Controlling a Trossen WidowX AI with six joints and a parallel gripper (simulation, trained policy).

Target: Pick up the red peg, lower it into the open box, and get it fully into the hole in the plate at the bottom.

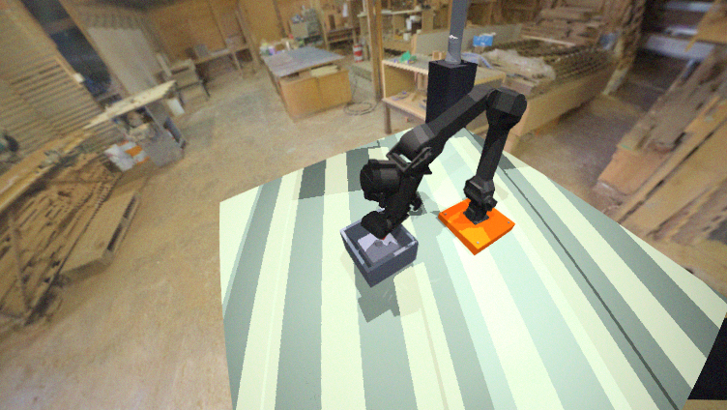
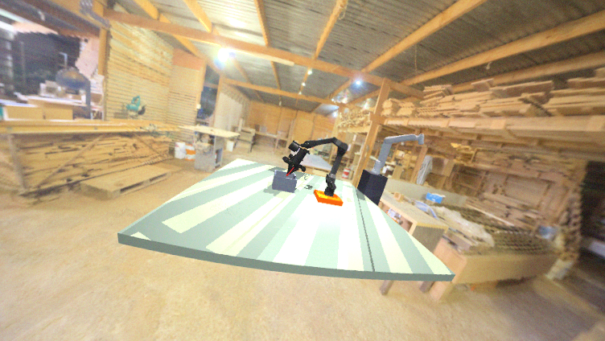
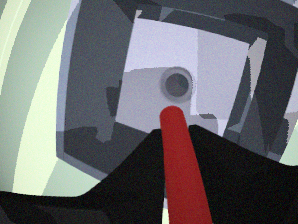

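Observation:
The red peg (image 2: 290, 170) (image 3: 182, 165) is held tilted between the fingers of my gripper (image 2: 292, 166) (image 3: 175, 135), which is shut on it. The peg's free end points down over the open grey box (image 1: 392, 269) (image 2: 282, 183) (image 3: 92, 75). In the wrist view, that end appears just below the round hole (image 3: 176, 85) in the pale plate (image 3: 155, 45) at the box's bottom. The peg is outside the hole; its exact height above the plate is hard to tell. In the top view my gripper hides most of the peg and part of the box.
The arm's orange base plate (image 1: 496, 229) (image 2: 335, 201) lies to the right of the box. The box walls rise around the plate. The box stands on a striped table (image 1: 346, 356) (image 2: 296, 267), whose left edge is beyond the box in the top view. A dark pedestal (image 1: 448, 86) (image 2: 372, 186) stands behind the table.

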